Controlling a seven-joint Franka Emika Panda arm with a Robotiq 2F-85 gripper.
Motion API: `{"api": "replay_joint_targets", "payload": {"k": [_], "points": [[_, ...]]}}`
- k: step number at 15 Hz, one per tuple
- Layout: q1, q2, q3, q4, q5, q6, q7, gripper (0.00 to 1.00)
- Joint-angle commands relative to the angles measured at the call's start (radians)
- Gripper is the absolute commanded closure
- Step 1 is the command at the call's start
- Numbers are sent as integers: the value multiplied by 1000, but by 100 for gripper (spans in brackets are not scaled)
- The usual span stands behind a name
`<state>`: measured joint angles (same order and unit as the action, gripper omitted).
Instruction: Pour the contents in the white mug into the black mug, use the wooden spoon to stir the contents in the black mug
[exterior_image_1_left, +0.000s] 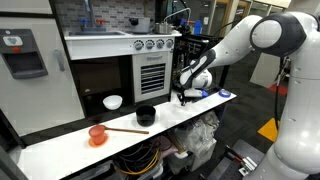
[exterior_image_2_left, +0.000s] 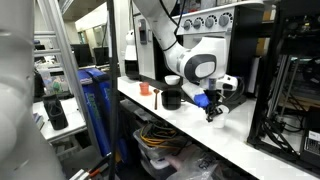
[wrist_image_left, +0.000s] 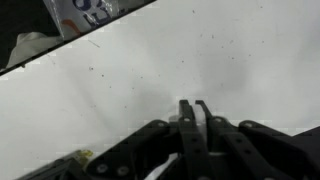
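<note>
The white mug stands at the back edge of the white counter, with the black mug a little to one side of it. The wooden spoon lies flat on the counter in front of the black mug. My gripper hovers low over the counter's other end, apart from both mugs. In the wrist view my gripper is nearly shut, its fingertips holding a thin white thing between them, above bare white counter.
An orange-red cup on a saucer sits by the spoon's end. A blue object lies beside the gripper. A toy oven stands behind the counter. Cables and bags lie under the counter.
</note>
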<state>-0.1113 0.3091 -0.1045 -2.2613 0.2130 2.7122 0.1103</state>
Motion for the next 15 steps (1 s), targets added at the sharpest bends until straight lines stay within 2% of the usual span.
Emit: {"api": "replay_joint_targets", "payload": {"k": [1, 13, 14, 15], "points": [[-31, 26, 30, 18, 30, 25, -54, 98], [-28, 41, 33, 17, 17, 45, -67, 98], [-28, 41, 32, 17, 16, 46, -66, 66], [-28, 40, 31, 17, 15, 47, -66, 65]]}}
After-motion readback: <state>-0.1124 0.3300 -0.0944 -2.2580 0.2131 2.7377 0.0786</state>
